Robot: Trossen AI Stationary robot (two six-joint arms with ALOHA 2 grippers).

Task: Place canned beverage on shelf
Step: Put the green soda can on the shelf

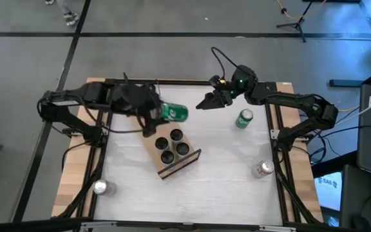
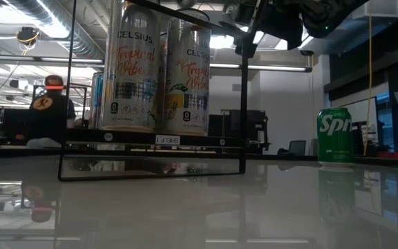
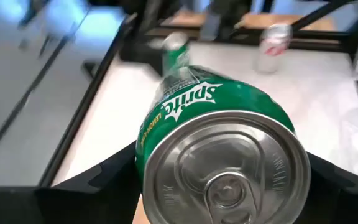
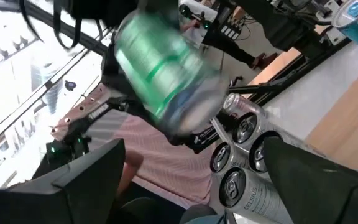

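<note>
From the left wrist view, my left gripper (image 3: 222,186) is clamped on a green Sprite can (image 3: 219,146), carried on its side with the pull-tab end toward the camera. My judgement: before lowering I should turn it upright and line it up over the free slot, coming straight down so it doesn't knock the four cans (image 1: 173,144) already seated. The shelf (image 1: 187,162), a light-wood board with dark edges, sits angled mid-table just beside and below the carried can. Farther off, my right gripper (image 1: 209,102) hangs wide and empty near the far edge, another Sprite can (image 1: 244,118) standing close by.
</note>
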